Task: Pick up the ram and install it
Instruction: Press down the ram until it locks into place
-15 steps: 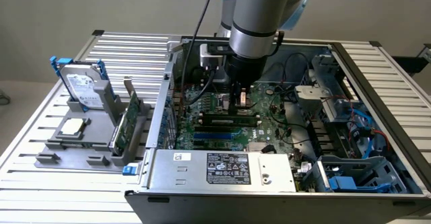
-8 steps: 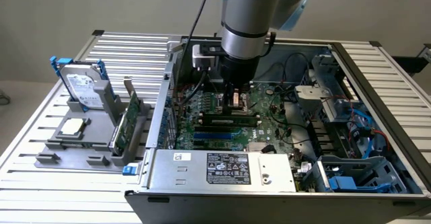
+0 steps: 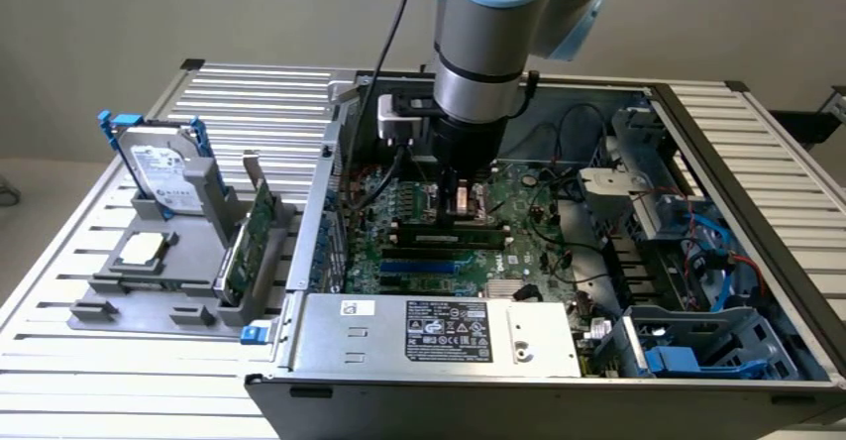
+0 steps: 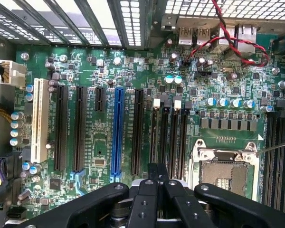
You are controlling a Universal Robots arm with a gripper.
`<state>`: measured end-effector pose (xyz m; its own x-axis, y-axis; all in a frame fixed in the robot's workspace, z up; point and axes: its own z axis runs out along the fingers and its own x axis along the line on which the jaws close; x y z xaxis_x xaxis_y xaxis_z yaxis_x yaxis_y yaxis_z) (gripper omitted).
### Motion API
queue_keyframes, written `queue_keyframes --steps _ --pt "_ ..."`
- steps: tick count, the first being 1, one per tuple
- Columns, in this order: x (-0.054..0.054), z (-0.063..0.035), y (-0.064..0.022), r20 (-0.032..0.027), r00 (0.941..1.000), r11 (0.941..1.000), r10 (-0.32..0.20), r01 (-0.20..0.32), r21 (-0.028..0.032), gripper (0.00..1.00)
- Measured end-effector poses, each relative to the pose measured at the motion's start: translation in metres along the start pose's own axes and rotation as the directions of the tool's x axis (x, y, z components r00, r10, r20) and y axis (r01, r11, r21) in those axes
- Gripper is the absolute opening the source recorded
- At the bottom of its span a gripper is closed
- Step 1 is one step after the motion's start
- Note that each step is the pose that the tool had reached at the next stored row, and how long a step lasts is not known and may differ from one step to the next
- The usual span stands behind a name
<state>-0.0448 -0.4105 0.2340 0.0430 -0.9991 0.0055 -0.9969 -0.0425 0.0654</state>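
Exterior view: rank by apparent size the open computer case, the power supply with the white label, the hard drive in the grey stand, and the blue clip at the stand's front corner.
1. Computer case
2. Power supply
3. Hard drive, smaller-looking than the power supply, though it stands farther from the camera
4. Blue clip

Matt green circuit-board motherboard point(image 4: 99, 142), glossy blue plastic slot point(image 4: 117, 133), bare sheet-metal computer case point(image 3: 396, 346), ribbed metal table point(image 3: 252, 103)

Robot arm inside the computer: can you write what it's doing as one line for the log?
gripper: shut, empty | place: over motherboard | near: black slots | ram: in slot, below gripper
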Motion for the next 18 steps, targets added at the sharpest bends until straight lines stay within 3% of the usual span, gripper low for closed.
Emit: queue_keyframes --steps 18 --pt "-0.0026 0.0072 -0.0008 -0.0006 1.0 1.0 0.0 0.0 -0.0004 0.11"
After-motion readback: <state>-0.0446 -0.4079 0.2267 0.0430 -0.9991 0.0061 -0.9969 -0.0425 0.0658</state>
